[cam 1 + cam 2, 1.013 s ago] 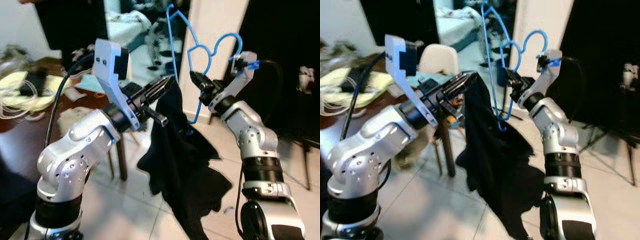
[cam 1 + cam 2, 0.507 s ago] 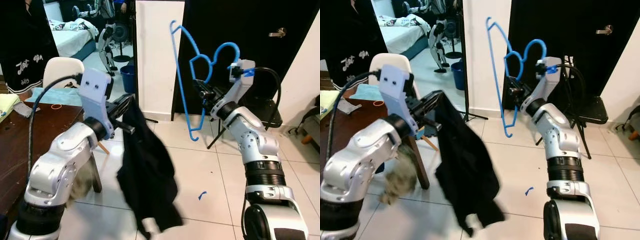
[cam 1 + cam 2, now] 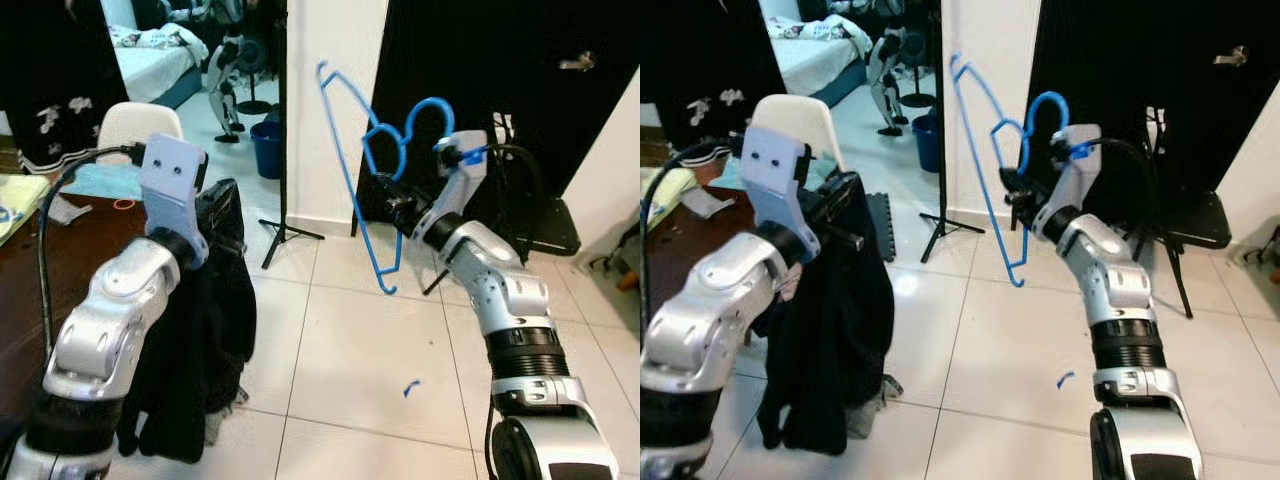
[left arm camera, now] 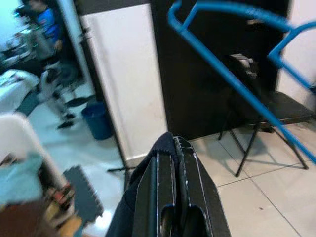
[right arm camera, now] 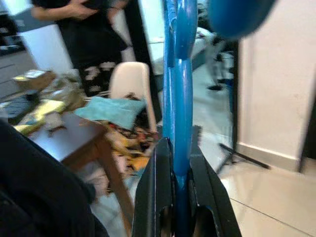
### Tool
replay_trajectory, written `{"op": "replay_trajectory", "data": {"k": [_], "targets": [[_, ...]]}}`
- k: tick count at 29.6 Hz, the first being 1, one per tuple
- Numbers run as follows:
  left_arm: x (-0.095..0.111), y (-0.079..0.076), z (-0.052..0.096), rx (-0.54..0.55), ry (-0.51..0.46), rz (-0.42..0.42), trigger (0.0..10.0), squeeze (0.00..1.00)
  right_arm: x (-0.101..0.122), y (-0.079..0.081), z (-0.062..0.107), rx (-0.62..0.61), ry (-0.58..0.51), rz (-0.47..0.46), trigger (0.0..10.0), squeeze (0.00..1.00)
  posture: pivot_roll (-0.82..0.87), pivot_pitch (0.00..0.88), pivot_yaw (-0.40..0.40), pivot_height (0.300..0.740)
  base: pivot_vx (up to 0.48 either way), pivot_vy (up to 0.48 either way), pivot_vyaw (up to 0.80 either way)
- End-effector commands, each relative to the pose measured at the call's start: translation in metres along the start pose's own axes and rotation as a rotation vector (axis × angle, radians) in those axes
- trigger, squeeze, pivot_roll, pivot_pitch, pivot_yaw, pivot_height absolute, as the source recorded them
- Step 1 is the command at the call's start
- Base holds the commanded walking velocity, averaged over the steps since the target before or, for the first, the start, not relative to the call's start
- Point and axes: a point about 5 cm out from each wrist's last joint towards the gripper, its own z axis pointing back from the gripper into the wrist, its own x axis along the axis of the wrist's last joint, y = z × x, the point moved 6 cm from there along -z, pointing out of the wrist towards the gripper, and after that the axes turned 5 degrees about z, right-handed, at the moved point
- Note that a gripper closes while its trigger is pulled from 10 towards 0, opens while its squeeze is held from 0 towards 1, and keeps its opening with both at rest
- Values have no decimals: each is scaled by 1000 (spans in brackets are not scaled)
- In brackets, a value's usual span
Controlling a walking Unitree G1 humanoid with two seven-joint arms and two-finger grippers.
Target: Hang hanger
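Left eye view shows our right hand (image 5: 180, 197) clenched on the blue hanger (image 3: 372, 160), held high before the dark door (image 3: 500, 100). Our left hand (image 4: 173, 197) grips a black garment (image 3: 205, 340) beside the tabletop (image 3: 40, 270). We should keep the hanger upright and feed one shoulder slowly.

Hanger (image 3: 352, 150): smooth blue plastic, slight gloss, pinched between the right gripper (image 5: 178, 163)'s matt black fingers. Garment (image 3: 835, 340) clamped in the left gripper (image 4: 173, 158): soft matt black cloth. Arms brushed silver metal; floor (image 3: 340, 350) glossy white tile.
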Motion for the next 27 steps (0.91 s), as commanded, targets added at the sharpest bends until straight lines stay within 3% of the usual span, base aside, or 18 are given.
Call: {"op": "replay_trajectory", "data": {"k": [1, 10, 11, 15, 20, 23, 24, 25, 27], "targets": [[9, -4, -3, -44, -35, -15, 10000, 0, -1, -3, 2, -6, 2, 15, 10000, 0, 31, 0, -18, 740, 0, 0, -788], [10, 9, -1, -49, -23, 40, 10000, 0, 5, 8, 5, 91, -8, 31, 10000, 0, 16, 0, -8, 740, 0, 0, -788], [3, 20, 0, 1, -5, 64, 10000, 0, 1, 6, 8, 90, 9, 42, 10000, 0, 9, 0, -6, 740, 0, 0, -788], [-9, 28, 2, 59, 10, 89, 10000, 0, -5, 9, 9, 93, 19, 33, 10000, 0, 6, 0, -5, 740, 0, 0, -788], [-24, 29, 6, 94, 33, 105, 10000, 0, -9, 18, 9, 127, 26, 34, 10000, 0, 8, 0, -8, 740, 0, 0, -788], [-32, 27, 9, 99, 42, 105, 10000, 0, -10, 32, 11, 225, 42, 62, 10000, 0, 13, 0, -12, 740, 0, 0, -788], [-32, 27, 9, 99, 42, 105, 10000, 0, -10, 32, 11, 225, 42, 62, 10000, 0, 13, 0, -12, 740, 0, 0, -788], [-24, 29, 7, 95, 19, 92, 10000, 0, -8, 40, 14, 306, 47, 98, 10000, 0, 18, 0, -18, 740, 0, 0, -788], [3, 34, 0, 71, -51, 47, 10000, 0, 1, 48, 22, 431, 52, 139, 10000, 0, 15, 0, -20, 740, 0, 0, -294]]}}
